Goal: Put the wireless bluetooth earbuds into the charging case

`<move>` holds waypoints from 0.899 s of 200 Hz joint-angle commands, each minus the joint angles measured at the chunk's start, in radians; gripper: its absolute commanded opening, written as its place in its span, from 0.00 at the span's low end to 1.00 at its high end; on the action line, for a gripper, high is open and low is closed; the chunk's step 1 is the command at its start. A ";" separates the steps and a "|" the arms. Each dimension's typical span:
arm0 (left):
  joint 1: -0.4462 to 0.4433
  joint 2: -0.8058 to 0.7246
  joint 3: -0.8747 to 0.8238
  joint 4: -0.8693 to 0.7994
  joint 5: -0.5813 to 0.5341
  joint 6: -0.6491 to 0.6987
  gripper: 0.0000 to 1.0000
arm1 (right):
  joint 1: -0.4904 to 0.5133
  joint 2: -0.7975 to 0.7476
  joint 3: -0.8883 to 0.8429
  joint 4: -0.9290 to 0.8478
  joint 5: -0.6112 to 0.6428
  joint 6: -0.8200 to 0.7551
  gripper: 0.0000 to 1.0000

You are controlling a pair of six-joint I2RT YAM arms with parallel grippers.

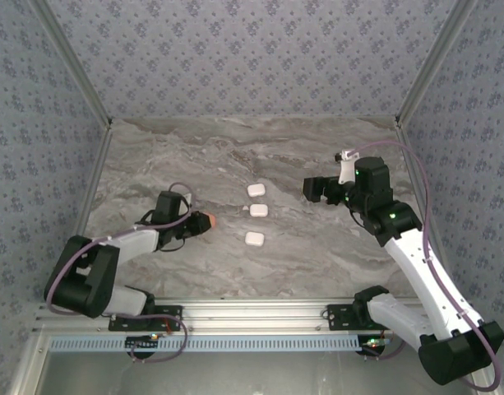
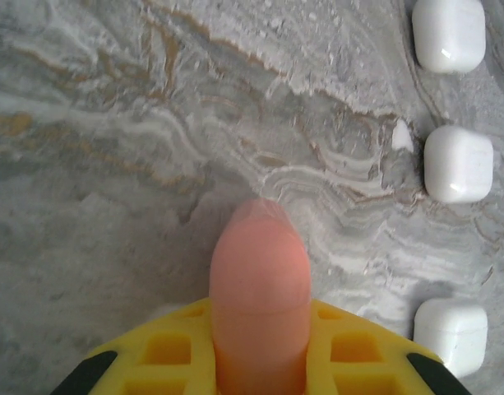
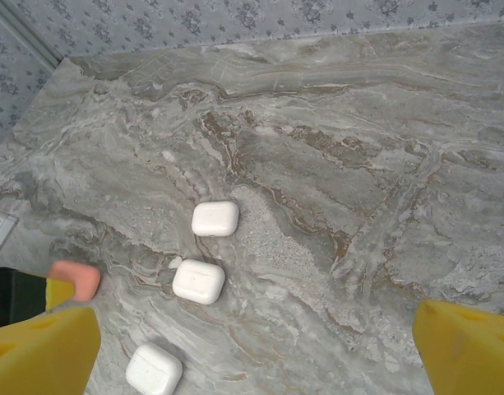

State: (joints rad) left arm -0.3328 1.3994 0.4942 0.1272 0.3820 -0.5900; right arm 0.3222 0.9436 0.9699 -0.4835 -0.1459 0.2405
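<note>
Three closed white charging cases stand in a short column mid-table: far (image 1: 256, 190), middle (image 1: 258, 211) and near (image 1: 254, 239). A tiny white patch of the marble's pattern lies against the middle case (image 2: 458, 163), seen again in the right wrist view. My left gripper (image 1: 204, 220) is closed on a small pink object held between its yellow fingers, low over the table left of the cases. Right of the cases, my right gripper (image 1: 315, 189) is open and empty, with its yellow fingers (image 3: 39, 354) spread wide.
The grey marble table (image 1: 153, 156) is walled by patterned panels at the back and both sides. An aluminium rail (image 1: 252, 311) runs along the near edge by the arm bases. Open marble lies behind and to either side of the cases.
</note>
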 commanded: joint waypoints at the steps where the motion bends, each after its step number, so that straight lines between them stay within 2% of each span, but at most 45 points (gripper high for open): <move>1: 0.005 0.047 0.030 -0.021 0.028 -0.039 0.00 | -0.011 -0.024 -0.008 -0.008 -0.011 0.007 1.00; 30: 0.004 0.067 0.048 -0.053 0.007 -0.040 0.13 | -0.024 -0.030 -0.013 -0.021 -0.007 -0.004 1.00; 74: 0.005 0.046 0.074 -0.130 -0.057 -0.015 0.46 | -0.050 -0.034 -0.018 -0.032 -0.004 -0.018 1.00; 102: 0.005 0.004 0.096 -0.190 -0.104 0.003 0.59 | -0.072 -0.042 -0.012 -0.043 0.002 -0.029 1.00; 123: 0.005 -0.069 0.096 -0.202 -0.136 0.011 0.75 | -0.091 -0.062 -0.002 -0.046 0.009 -0.050 1.00; 143: 0.005 -0.165 0.099 -0.220 -0.185 0.033 0.86 | -0.104 -0.093 -0.006 -0.043 0.046 -0.075 1.00; 180: 0.008 -0.375 0.136 -0.296 -0.374 0.126 0.99 | -0.135 -0.170 -0.044 -0.033 0.179 -0.074 1.00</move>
State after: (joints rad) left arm -0.3317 1.1416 0.5827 -0.1001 0.1680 -0.5404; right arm 0.2081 0.8246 0.9577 -0.5087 -0.0788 0.1856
